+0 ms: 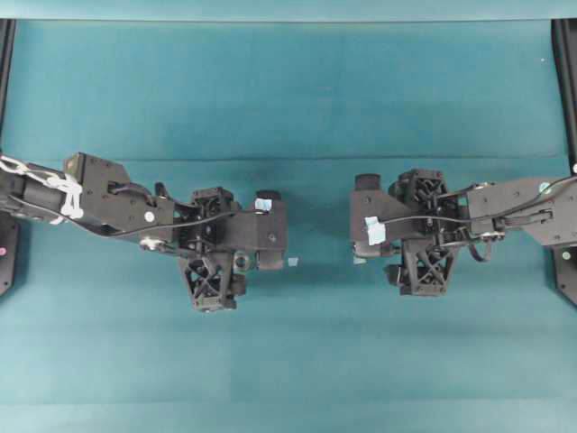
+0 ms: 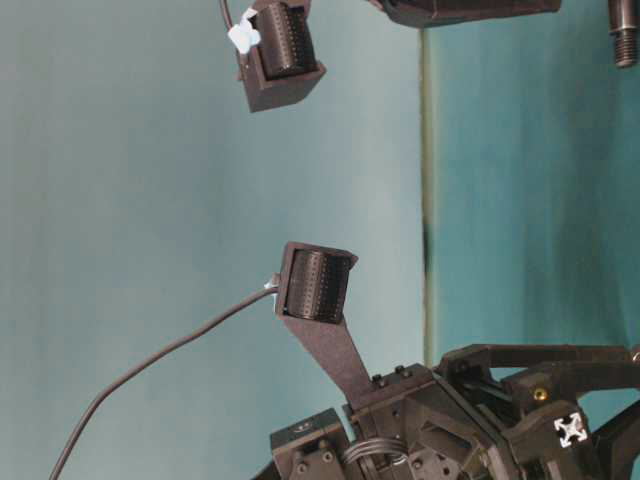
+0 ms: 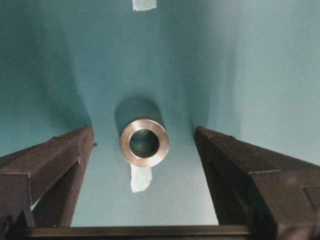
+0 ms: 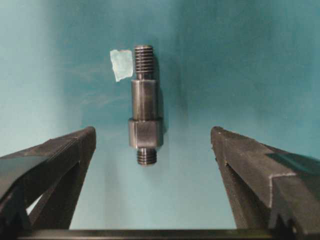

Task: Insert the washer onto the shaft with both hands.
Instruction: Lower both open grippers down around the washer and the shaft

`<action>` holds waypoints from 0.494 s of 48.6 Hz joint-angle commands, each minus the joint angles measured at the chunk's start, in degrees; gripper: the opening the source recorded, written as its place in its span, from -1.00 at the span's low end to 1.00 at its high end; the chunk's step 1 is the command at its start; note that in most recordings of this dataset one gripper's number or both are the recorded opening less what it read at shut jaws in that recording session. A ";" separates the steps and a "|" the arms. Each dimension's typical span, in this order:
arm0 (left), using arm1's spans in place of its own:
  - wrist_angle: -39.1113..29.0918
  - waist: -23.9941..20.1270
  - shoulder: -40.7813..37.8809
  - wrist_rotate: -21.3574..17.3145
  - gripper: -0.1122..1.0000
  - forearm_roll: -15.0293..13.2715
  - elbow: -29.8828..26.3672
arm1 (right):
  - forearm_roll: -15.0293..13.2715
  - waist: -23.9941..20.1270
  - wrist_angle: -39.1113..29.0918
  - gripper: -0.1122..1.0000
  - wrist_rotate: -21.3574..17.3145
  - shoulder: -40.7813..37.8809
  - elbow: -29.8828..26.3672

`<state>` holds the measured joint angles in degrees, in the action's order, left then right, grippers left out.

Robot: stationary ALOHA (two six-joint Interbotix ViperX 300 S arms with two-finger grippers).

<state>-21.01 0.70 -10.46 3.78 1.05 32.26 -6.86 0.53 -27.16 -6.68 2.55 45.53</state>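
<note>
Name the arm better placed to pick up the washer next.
Left. Its wrist view shows the washer lying on the mat between the open fingers of the left end effector. The right end effector, also open, frames the shaft instead.

You've got the washer (image 3: 144,142) showing as brushed silvery metal with a soft sheen, while the shaft (image 4: 145,111) looks like darker grey metal, smooth along its body and threaded at both ends. Your left pincer (image 3: 144,165) and right pincer (image 4: 150,165) look matt black plastic, faintly grainy. The surface (image 1: 288,90) reads as matt teal cloth.
</note>
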 commanded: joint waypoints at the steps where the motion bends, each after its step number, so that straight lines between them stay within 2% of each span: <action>1: 0.26 -0.09 0.18 0.09 0.76 0.09 -0.62 | -0.09 0.26 0.35 0.82 -0.62 0.00 -0.35; 24: 0.26 -0.09 0.18 0.18 0.76 0.09 -0.44 | 0.00 0.79 2.46 0.82 -0.26 -3.34 -0.53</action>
<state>-21.01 0.62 -10.46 3.78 1.05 32.17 -6.86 1.23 -25.22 -6.77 -0.70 45.53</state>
